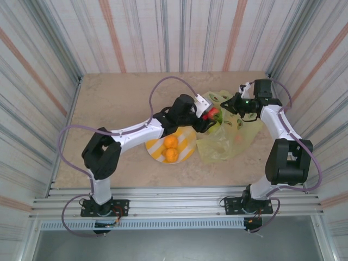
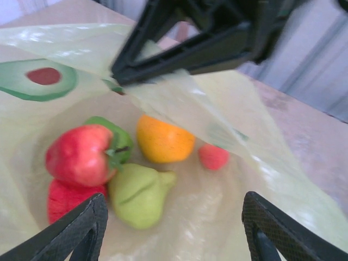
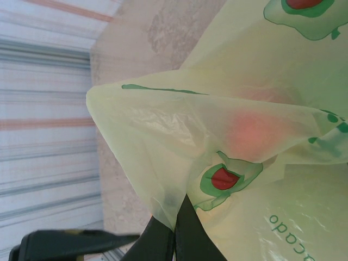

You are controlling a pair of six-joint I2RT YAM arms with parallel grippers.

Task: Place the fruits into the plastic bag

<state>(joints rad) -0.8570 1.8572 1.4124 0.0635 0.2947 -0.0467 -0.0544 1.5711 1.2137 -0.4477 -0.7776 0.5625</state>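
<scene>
The yellow-green plastic bag [image 1: 224, 142] with avocado prints lies right of the plate, its mouth held up. My right gripper [image 1: 237, 103] [image 3: 176, 220] is shut on the bag's rim [image 3: 163, 190]. My left gripper [image 1: 209, 115] [image 2: 174, 231] hangs open over the bag's mouth with nothing between its fingers. Inside the bag lie a red apple [image 2: 81, 155], a green fruit [image 2: 124, 138] behind it, an orange fruit [image 2: 163, 138], a small red fruit [image 2: 213, 156], a green pear [image 2: 138, 193] and another red fruit [image 2: 62, 198]. Orange fruits [image 1: 171, 148] sit on the plate.
The striped yellow-and-white plate [image 1: 187, 142] lies under my left forearm, left of the bag. Bare beige tabletop [image 1: 119, 103] stretches to the far left. Corrugated walls [image 1: 49, 81] close in the table on three sides.
</scene>
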